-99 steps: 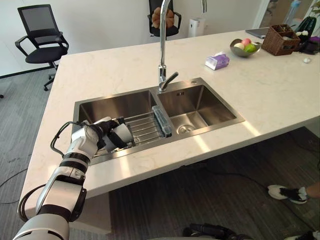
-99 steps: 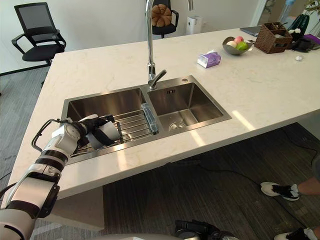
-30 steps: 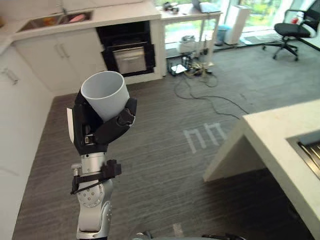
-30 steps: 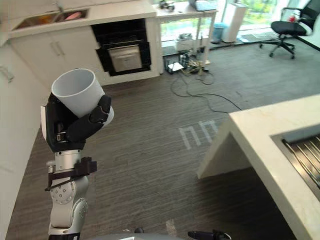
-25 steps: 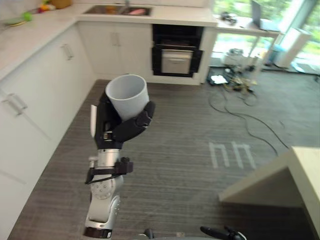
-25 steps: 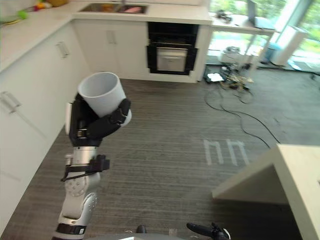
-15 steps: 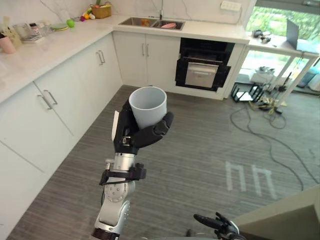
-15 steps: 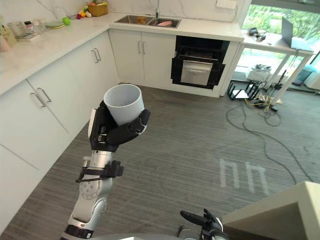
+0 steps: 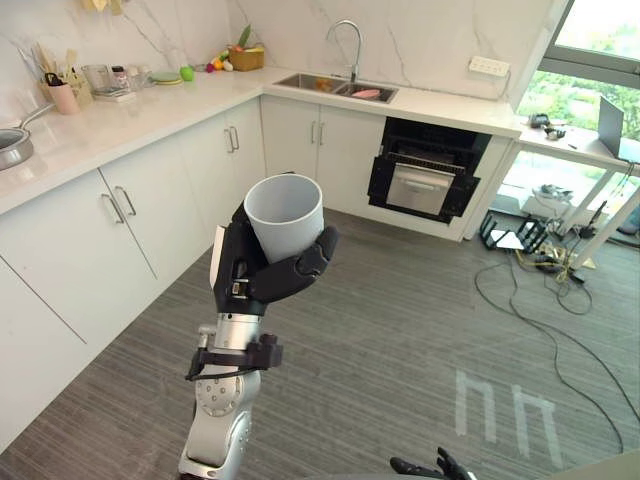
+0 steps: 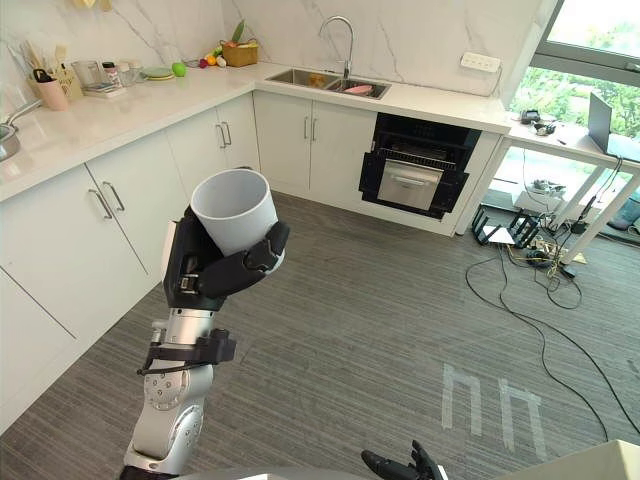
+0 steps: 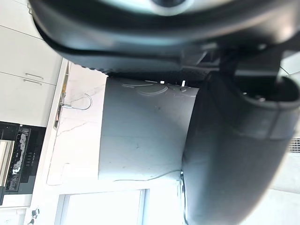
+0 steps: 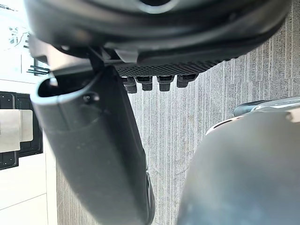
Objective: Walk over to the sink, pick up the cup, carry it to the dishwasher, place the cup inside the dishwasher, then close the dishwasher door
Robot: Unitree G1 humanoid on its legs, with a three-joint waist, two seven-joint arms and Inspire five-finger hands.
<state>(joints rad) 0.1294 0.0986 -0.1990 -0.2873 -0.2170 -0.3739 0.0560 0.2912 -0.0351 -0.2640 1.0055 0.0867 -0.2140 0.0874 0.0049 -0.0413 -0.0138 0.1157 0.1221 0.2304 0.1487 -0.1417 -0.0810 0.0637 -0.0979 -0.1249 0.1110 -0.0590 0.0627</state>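
A plain white cup (image 9: 285, 215) stands upright in my left hand (image 9: 245, 280), which is raised in front of me with its fingers and thumb curled round the cup's lower half. The left wrist view shows the cup's wall (image 11: 140, 140) pressed against the thumb (image 11: 234, 154). The dishwasher (image 9: 425, 180) is a black built-in unit with a silver front panel, under the far counter to the right of a sink (image 9: 345, 88). My right hand (image 10: 400, 467) hangs low at the bottom edge, fingers relaxed and holding nothing.
White cabinets (image 9: 130, 220) run along the left under a counter with a pan (image 9: 10, 145) and utensils. Cables (image 9: 540, 280) trail over the grey floor at the right, near a desk with a laptop (image 9: 610, 115). White marks (image 9: 500, 400) lie on the open floor.
The camera has swung from the island sink to the kitchen wall. My left hand took the cup off the sink rack and has since turned it upright.
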